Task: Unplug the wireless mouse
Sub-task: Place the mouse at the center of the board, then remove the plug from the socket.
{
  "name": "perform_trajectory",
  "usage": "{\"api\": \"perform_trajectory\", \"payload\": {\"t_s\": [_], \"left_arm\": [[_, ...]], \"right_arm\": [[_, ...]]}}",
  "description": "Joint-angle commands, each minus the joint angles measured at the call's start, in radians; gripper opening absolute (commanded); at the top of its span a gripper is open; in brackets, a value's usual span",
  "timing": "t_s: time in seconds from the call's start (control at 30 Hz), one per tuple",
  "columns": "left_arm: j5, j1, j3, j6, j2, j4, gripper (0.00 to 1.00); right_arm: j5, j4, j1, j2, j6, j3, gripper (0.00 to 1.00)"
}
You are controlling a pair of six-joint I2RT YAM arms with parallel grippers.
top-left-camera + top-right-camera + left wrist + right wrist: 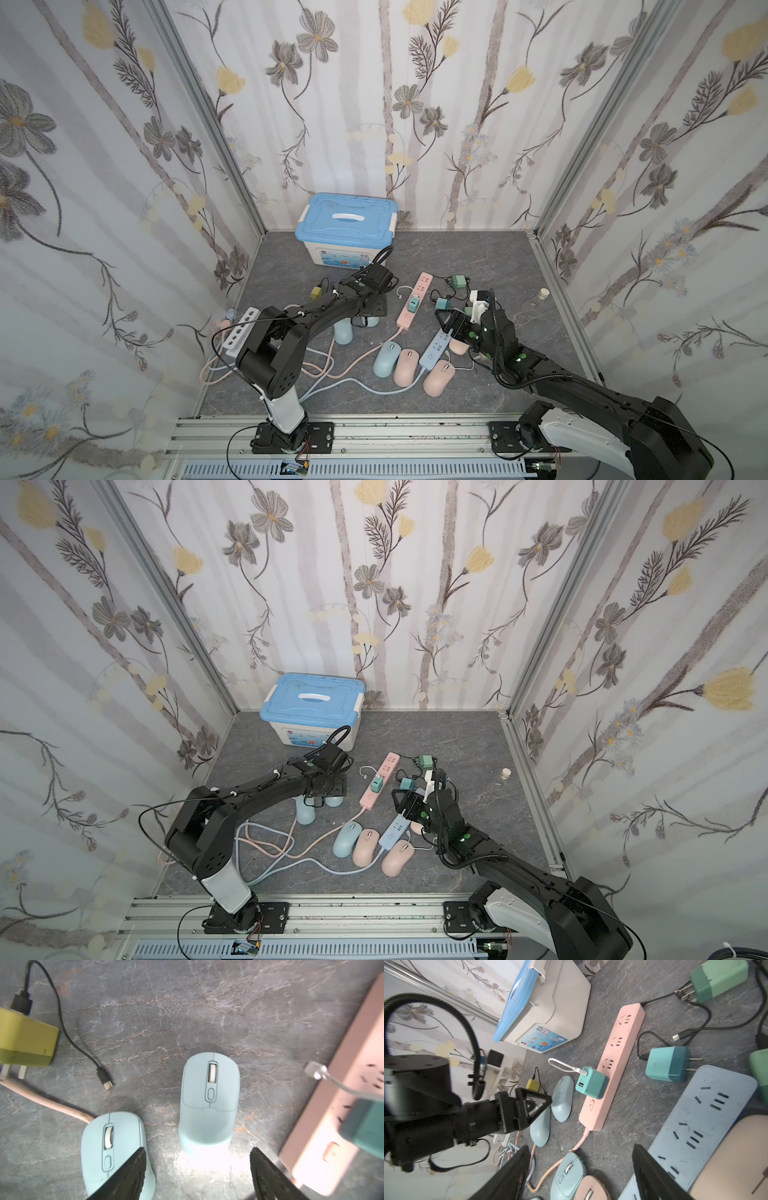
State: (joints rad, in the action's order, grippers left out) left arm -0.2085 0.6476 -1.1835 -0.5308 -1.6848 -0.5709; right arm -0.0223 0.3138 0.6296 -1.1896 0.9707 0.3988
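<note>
Your pale blue plastic wireless mouse (pixel 208 1103) lies flat on the grey marbled tabletop (pixel 187 1012), scroll wheel up, straight ahead of the left gripper (pixel 197 1149) in the left wrist view. That gripper hangs over the mouse's rear end with its two black fingers spread wide and nothing between them.

A second pale blue mouse (pixel 116 1147) lies just beside the first, partly covered in that view by one finger (pixel 133 1167). A thin black cable (pixel 62 1028) runs from an olive-yellow wall charger (pixel 27 1041), and its USB-C end lies loose on the table, apart from both mice.

On the first mouse's other side you have the long pink power strip (pixel 618 1059). A teal cube charger (pixel 591 1082) is plugged into it, with a short white cable (pixel 560 1062) looping from that charger.

The right gripper (pixel 580 1147) hangs beside a pale blue power strip (pixel 708 1118), its fingers also wide apart and empty.

In both top views a third pale blue mouse (pixel 386 358) and two pink mice (pixel 405 365) lie side by side next to the blue strip. A white storage box with a blue lid (pixel 347 220) stands at the back wall.
</note>
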Motion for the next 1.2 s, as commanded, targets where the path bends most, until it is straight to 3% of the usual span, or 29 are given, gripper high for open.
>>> {"api": "perform_trajectory", "payload": {"t_s": [0.0, 0.27, 0.43, 0.57, 0.87, 1.17], "left_arm": [[0.028, 0.059, -0.007, -0.009, 0.04, 0.017, 0.78], [-0.024, 0.21, -0.236, 0.042, -0.118, -0.018, 0.72], [-0.119, 0.208, -0.388, 0.07, -0.266, -0.095, 0.65], [-0.139, 0.195, -0.46, 0.086, -0.344, -0.116, 0.64], [-0.097, 0.178, -0.543, 0.103, -0.443, -0.139, 0.51], [-0.036, 0.173, -0.53, 0.075, -0.459, -0.136, 0.58]], "right_arm": [[0.008, 0.028, -0.015, -0.001, 0.008, -0.009, 0.77], [0.0, 0.018, -0.041, 0.023, 0.015, -0.028, 0.77], [-0.005, 0.019, -0.054, 0.053, 0.022, -0.052, 0.77], [-0.01, 0.018, -0.066, 0.068, 0.021, -0.06, 0.77], [-0.03, 0.028, -0.092, 0.076, 0.017, -0.072, 0.78], [-0.044, 0.048, -0.11, 0.06, 0.017, -0.086, 0.78]]}}
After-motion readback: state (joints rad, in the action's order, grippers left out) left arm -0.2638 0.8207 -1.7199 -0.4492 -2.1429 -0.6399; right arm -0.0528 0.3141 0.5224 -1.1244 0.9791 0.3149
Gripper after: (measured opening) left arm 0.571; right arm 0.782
